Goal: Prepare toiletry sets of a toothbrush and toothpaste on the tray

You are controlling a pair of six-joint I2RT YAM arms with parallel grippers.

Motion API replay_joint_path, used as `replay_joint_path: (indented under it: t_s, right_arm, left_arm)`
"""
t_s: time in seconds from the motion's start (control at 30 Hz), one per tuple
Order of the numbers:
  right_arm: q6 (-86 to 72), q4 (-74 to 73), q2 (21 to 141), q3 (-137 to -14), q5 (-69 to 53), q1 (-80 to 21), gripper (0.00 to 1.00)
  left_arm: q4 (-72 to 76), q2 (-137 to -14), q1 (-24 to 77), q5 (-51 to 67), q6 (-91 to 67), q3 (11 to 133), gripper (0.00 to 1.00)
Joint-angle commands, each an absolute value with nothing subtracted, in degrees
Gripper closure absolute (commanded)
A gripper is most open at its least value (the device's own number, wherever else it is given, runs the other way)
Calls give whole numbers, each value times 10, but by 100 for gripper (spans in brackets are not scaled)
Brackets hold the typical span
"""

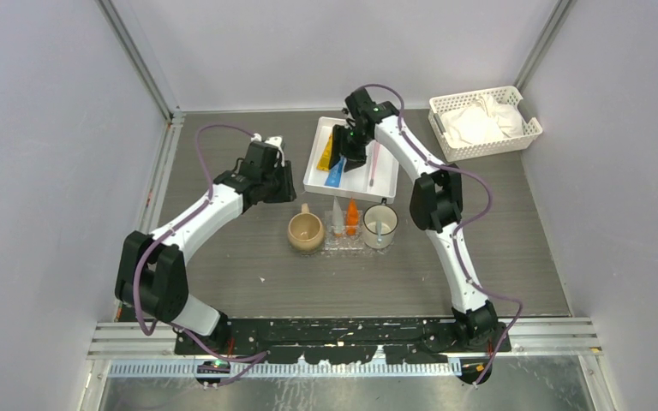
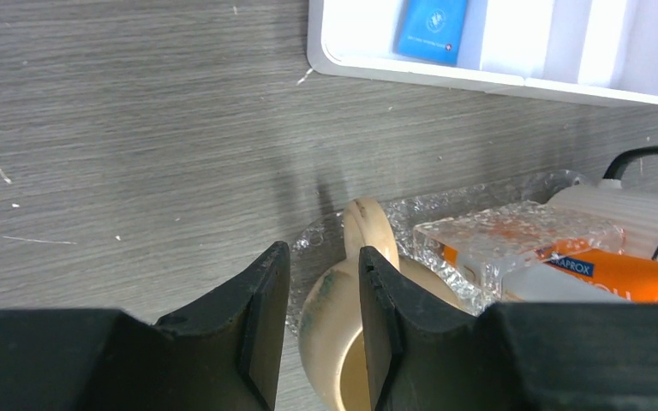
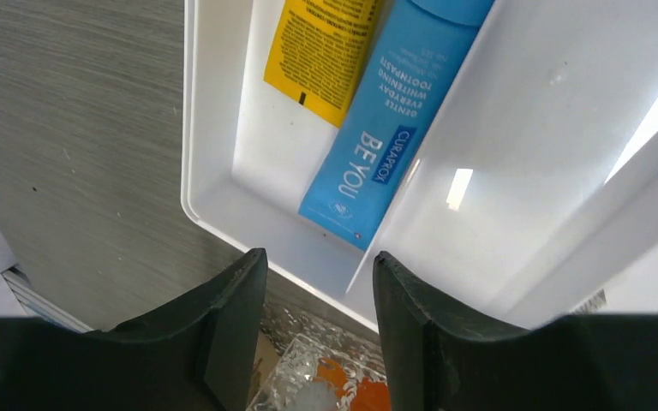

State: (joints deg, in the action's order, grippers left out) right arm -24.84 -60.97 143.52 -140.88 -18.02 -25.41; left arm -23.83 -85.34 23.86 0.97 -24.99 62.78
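The clear textured tray (image 1: 349, 244) lies mid-table and carries an orange toothpaste (image 1: 352, 217) next to a whitish item (image 1: 337, 214). A beige mug (image 1: 305, 231) and a white mug (image 1: 379, 227) stand at its two ends. Blue toothpaste (image 3: 377, 145) and yellow toothpaste (image 3: 321, 43) lie in a white compartmented tray (image 1: 391, 184), with a thin pink toothbrush (image 1: 374, 163) in another slot. My right gripper (image 3: 319, 261) hovers open and empty over that white tray's near edge. My left gripper (image 2: 324, 257) hangs open above the table, and the beige mug (image 2: 343, 325) shows below its fingers.
A white slotted basket (image 1: 527, 128) with white cloths sits at the back right. Grey walls close in the table on three sides. The right arm arches around the right of the white mug and over the white compartmented tray.
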Motion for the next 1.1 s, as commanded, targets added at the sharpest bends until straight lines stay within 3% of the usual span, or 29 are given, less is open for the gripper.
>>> replay_joint_path:
  t_s: [0.0, 0.33, 0.7, 0.9, 1.07]
  right_arm:
    - [-261, -550, 1434, -1460, -199, -253, 46]
    - [-240, -566, 1445, -1422, -107, -259, 53]
    - [-216, -569, 1456, -1390, -60, -273, 54]
    - [-201, -580, 1422, -1328, 32, -277, 67]
    - [-177, -566, 1382, -1247, 77, -276, 70]
  left_arm:
    - [-204, -858, 234, -17, -235, 640, 63]
    - [-189, -955, 221, -3, -236, 702, 63]
    - [-181, -1048, 208, 30, -215, 806, 63]
    - [-179, -1070, 207, 48, -222, 826, 63]
    - [-174, -1064, 207, 58, -231, 813, 64]
